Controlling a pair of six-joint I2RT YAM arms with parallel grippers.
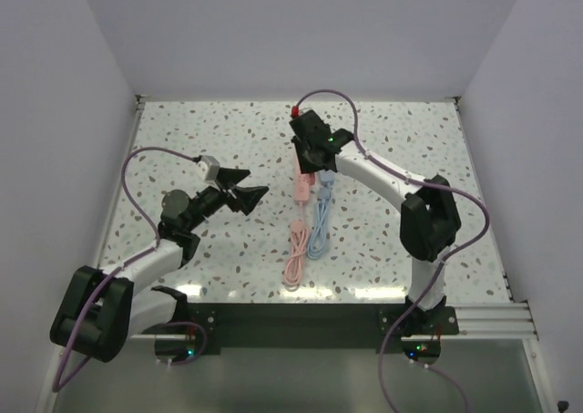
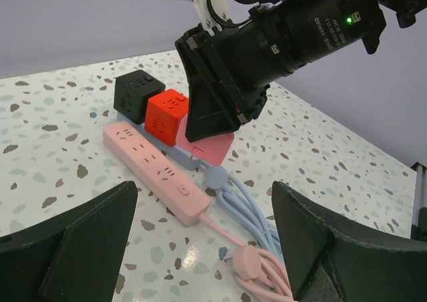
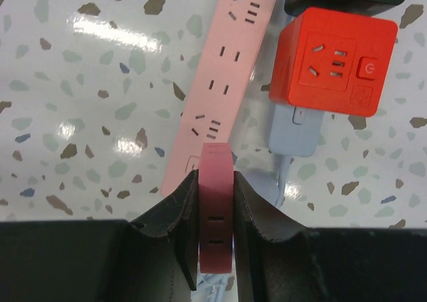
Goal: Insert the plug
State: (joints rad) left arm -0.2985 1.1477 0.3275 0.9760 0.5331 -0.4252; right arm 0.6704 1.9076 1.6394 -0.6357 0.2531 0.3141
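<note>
My right gripper point(image 3: 216, 182) is shut on a flat pink-red plug point(image 3: 216, 209), held edge-on well above the table. The plug hangs over the near end of the pink power strip point(image 3: 223, 75). A red cube socket point(image 3: 330, 65) sits on a pale blue strip point(image 3: 297, 132) to the right. From the left wrist view the plug point(image 2: 212, 147) shows under the right gripper's black fingers point(image 2: 213, 102), next to the red cube point(image 2: 165, 115) and a black cube point(image 2: 137, 95). My left gripper point(image 1: 258, 180) is open and holds nothing, off to the left of the strips point(image 1: 299, 187).
Coiled pink cable point(image 1: 293, 253) and blue cable point(image 1: 319, 240) lie in front of the strips, toward the arm bases. White walls close the table on three sides. A purple cable loops from each arm.
</note>
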